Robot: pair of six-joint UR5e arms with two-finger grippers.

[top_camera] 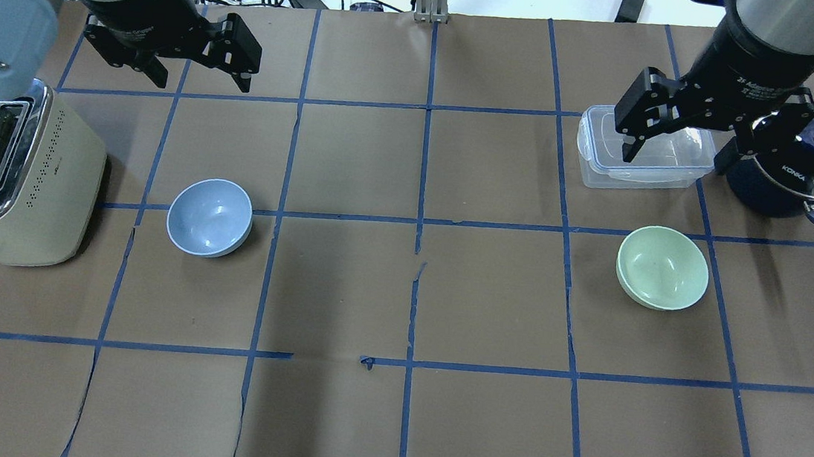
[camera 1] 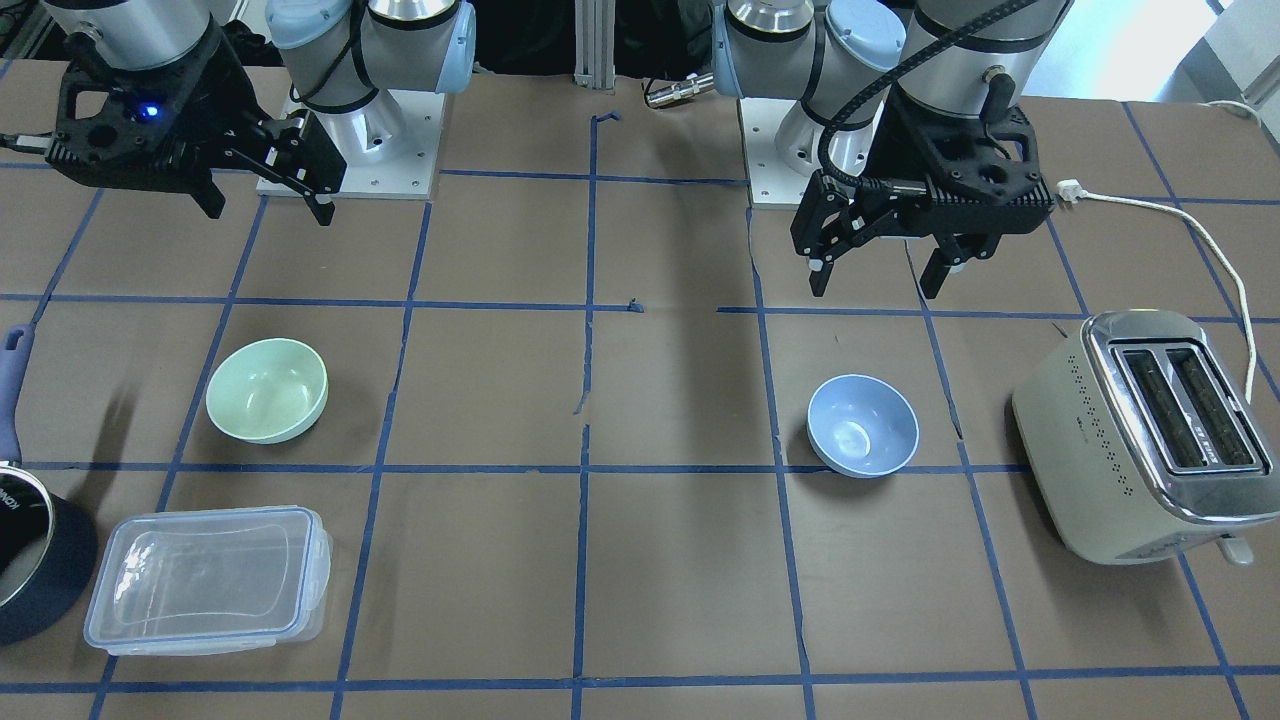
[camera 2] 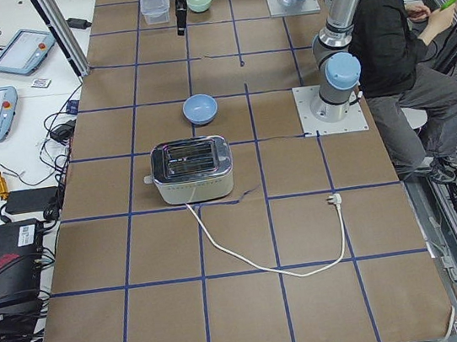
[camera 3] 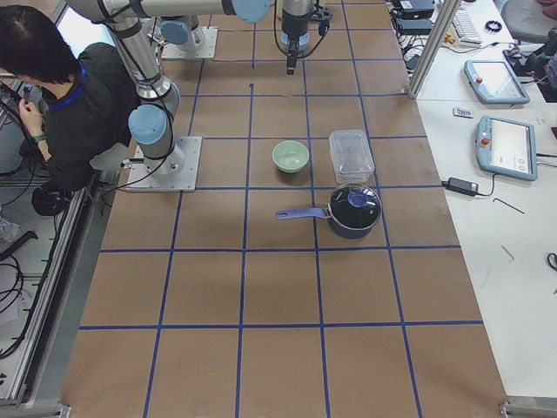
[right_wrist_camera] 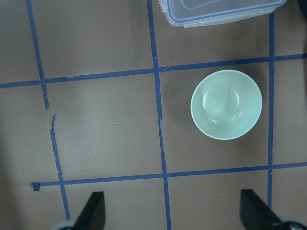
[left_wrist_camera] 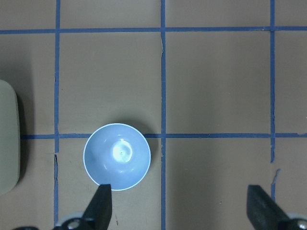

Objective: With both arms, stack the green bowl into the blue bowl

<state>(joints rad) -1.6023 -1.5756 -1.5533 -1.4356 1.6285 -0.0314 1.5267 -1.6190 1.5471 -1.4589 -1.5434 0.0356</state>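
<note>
The green bowl [top_camera: 662, 267] stands upright on the brown table [top_camera: 388, 421], centre right in the overhead view. The blue bowl [top_camera: 210, 217] stands upright well apart from it at centre left, near a cream toaster [top_camera: 46, 179]. At upper right the right gripper [top_camera: 675, 161] hangs with fingers spread, holding nothing, over a clear lidded container [top_camera: 607, 169] beside a dark saucepan [top_camera: 784, 190]. At upper left the left gripper [top_camera: 202, 80] hangs likewise spread.
</note>
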